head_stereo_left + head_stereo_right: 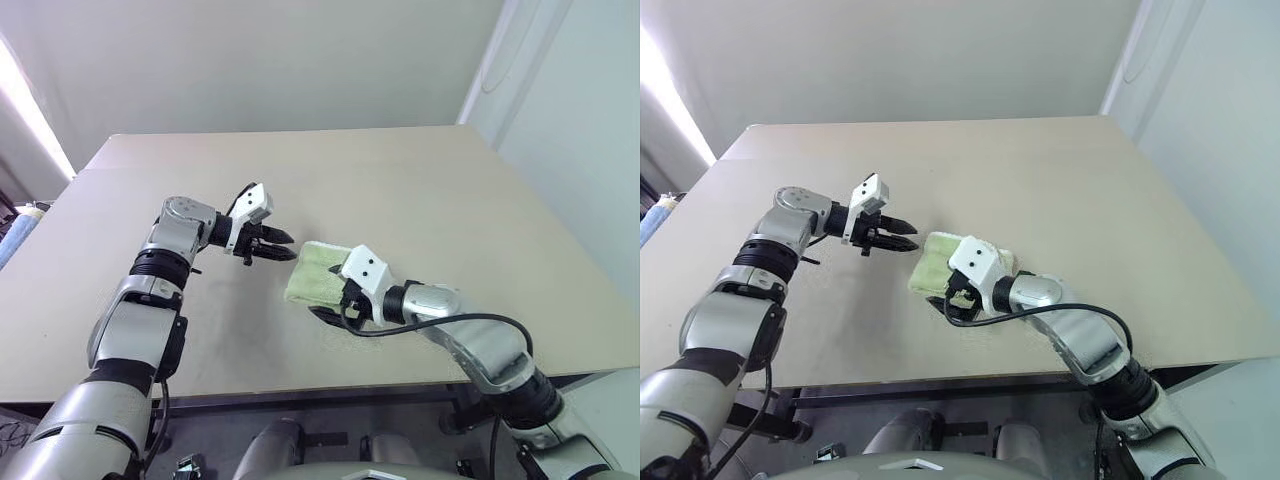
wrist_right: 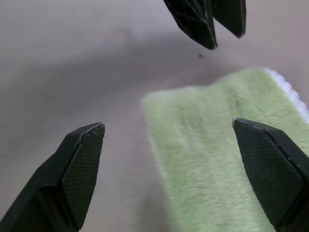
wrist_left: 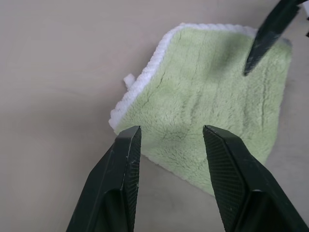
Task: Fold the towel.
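Nearest the robot, the right gripper (image 2: 169,145) hangs just above the near end of the towel (image 1: 315,270), its 2 black fingers spread wide with nothing between them. In the right wrist view, 1 finger (image 2: 79,159) sits over bare tabletop and the other over the green pile, so the jaws straddle the towel's long folded edge without pinching it. From the head views, the white wrist block of this arm covers part of the towel's right side, and a black cable loops from the wrist back along the forearm.

There's the towel itself: a light lime-green terry cloth, already folded into a compact thick rectangle, lying flat on the tan table a bit right of the middle and toward the near edge. White stitched edging (image 3: 145,79) runs along 2 adjoining sides, and a small white loop tag (image 3: 128,79) pokes out from under that edging onto the table.

Just past it, on the far-left side, the left gripper (image 1: 275,245) hovers over the table, tips aimed toward the towel's far corner and stopping just short of it. Its jaws stand partly apart, released, gripping nothing; the left wrist view looks between the 2 fingers (image 3: 123,164) down onto the cloth, with a fingertip of the other gripper showing over the towel.

Beyond both arms the tabletop runs back to a pale wall (image 1: 300,60).
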`<state>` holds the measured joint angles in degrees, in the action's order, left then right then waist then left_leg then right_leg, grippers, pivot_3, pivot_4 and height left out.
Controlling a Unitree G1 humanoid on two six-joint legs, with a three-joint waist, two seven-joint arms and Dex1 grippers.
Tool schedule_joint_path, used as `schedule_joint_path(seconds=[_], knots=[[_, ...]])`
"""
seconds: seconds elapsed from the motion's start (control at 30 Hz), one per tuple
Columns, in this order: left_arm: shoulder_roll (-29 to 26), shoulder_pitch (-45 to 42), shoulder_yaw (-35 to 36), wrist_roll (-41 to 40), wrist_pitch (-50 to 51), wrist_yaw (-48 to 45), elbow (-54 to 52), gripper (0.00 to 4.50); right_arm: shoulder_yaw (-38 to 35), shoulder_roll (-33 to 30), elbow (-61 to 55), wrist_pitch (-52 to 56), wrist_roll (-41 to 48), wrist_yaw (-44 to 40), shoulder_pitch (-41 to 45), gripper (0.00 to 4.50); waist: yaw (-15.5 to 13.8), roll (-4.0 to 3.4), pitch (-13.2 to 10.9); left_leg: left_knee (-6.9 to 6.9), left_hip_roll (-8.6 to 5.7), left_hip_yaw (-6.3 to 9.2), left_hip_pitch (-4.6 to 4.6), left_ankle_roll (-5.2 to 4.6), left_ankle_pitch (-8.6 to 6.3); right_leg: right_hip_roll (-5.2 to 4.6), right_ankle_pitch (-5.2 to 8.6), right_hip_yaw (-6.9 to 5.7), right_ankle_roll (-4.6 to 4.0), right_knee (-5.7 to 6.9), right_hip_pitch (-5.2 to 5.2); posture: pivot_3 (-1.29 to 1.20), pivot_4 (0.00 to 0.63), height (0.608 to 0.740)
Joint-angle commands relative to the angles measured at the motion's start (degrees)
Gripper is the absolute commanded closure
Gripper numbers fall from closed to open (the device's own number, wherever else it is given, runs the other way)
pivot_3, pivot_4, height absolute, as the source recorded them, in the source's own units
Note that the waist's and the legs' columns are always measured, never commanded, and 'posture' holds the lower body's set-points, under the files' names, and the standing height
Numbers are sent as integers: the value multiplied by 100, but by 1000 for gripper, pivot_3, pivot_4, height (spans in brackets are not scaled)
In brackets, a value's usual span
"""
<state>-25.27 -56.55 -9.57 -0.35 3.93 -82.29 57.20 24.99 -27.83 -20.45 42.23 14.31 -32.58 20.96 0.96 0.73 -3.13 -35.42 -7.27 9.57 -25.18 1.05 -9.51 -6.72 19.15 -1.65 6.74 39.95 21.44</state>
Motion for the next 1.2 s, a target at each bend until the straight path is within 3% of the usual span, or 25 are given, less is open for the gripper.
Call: schedule_joint_path(seconds=[0.03,0.2,0.5,0.9,1.2], knots=[[12,-1,-3,38,-96,94,-201,2355,162,-54,155,-297,-307,-214,190,62,6,0,0,0,1,0,0,0,0,1,0,0,0,0,1,0,0,694],[65,6,-46,131,-292,296,-102,2355,347,-164,413,-499,-710,-446,188,62,8,0,0,-1,1,1,1,0,0,2,0,-1,0,2,-1,0,0,694],[-180,213,-367,200,-254,-606,-419,2355,341,32,1204,-1131,-1752,14,303,62,22,0,0,0,1,0,3,1,1,4,0,0,-1,3,0,0,0,694],[-147,166,-319,242,-354,-449,-249,2355,716,-244,796,-1340,-2378,-651,190,62,5,0,0,2,1,2,3,2,0,6,0,0,0,4,0,0,0,694],[-132,177,-346,360,-638,-301,-130,2355,849,16,1329,-1730,-3189,-247,313,62,26,1,1,5,3,4,22,4,0,13,-1,8,-2,5,-10,0,0,694]])
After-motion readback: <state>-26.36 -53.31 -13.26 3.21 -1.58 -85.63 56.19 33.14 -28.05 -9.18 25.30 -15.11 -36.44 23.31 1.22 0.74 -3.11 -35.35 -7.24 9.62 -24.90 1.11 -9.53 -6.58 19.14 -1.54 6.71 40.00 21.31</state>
